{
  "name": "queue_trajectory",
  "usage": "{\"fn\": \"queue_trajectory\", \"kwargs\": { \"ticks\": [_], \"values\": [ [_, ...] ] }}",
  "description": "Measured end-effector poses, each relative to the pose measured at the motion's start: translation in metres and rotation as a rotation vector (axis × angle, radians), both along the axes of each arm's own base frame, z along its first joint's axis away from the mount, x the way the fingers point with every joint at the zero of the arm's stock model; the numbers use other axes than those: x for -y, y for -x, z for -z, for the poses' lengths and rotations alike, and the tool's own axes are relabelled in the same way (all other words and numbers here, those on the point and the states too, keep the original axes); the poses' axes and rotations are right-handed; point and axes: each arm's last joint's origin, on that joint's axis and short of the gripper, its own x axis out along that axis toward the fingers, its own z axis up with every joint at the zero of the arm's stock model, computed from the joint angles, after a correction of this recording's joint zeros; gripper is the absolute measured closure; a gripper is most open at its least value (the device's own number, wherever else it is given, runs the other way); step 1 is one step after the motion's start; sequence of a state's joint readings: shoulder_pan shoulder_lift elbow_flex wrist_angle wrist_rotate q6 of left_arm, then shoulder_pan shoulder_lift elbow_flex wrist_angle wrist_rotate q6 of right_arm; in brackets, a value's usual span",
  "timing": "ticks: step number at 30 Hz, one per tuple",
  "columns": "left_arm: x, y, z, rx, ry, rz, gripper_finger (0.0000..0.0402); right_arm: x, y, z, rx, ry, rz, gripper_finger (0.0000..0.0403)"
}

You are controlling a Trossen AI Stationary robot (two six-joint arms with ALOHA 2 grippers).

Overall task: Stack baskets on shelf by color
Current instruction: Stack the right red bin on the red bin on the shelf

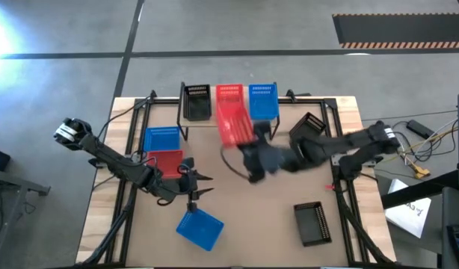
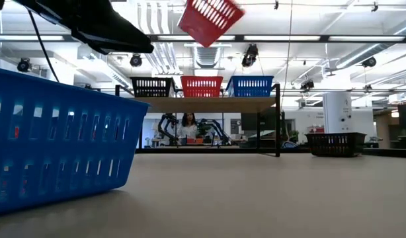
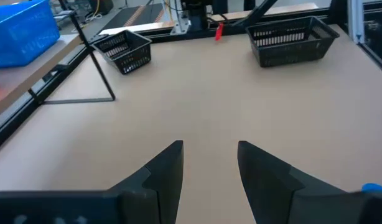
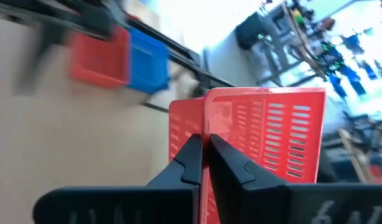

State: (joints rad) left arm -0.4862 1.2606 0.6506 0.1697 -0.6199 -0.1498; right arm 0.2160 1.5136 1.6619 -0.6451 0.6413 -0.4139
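Observation:
On the shelf (image 1: 214,118) stand a black basket (image 1: 196,101), a red basket (image 1: 229,93) and a blue basket (image 1: 264,101), each on its bottom; the low view shows the same row (image 2: 202,86). My right gripper (image 1: 248,143) is shut on another red basket (image 1: 232,125), which hangs tilted in the air in front of the shelf (image 2: 209,20). My left gripper (image 1: 196,184) is open over bare table (image 3: 206,158), just beyond a blue basket (image 1: 200,229) near the near edge. My right gripper pinches one wall of the red basket at its rim (image 4: 206,124), one finger (image 4: 190,158) on each face of the wall. The basket is lifted clear of table and shelf and is tilted, as the low view shows.
A blue basket (image 1: 162,139) and a red basket (image 1: 165,161) sit side by side on the table's left. One black basket (image 1: 308,125) lies under the right arm, another (image 1: 313,223) near the right near corner. Bare tabletop lies in the middle.

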Motion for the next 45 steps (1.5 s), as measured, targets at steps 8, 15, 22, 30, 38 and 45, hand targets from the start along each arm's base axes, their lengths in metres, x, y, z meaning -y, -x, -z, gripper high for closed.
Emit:
{"fn": "queue_trajectory", "kwargs": {
  "ticks": [8, 15, 22, 30, 38, 45],
  "values": [
    [-0.001, 0.0, 0.0, 0.004, -0.005, -0.017, 0.0265, 0.092, -0.055, 0.007, -0.085, 0.064, 0.11, 0.0394],
    [-0.001, 0.0, 0.0, 0.004, -0.006, -0.017, 0.0265, 0.136, -0.079, 0.024, -0.225, 0.032, 0.222, 0.0394],
    [-0.001, 0.0, 0.001, 0.003, -0.007, -0.017, 0.0265, 0.149, -0.089, 0.038, -0.329, -0.015, 0.28, 0.0394],
    [-0.001, 0.001, 0.001, 0.0, -0.008, -0.016, 0.0265, 0.152, -0.095, 0.049, -0.373, -0.023, 0.289, 0.0378],
    [-0.001, 0.001, 0.002, 0.0, -0.009, -0.016, 0.0265, 0.15, -0.088, 0.037, -0.356, -0.017, 0.282, 0.0352],
    [-0.001, 0.001, 0.001, 0.0, -0.009, -0.016, 0.0265, 0.142, -0.083, 0.031, -0.363, -0.031, 0.269, 0.0342]
  ]
}}
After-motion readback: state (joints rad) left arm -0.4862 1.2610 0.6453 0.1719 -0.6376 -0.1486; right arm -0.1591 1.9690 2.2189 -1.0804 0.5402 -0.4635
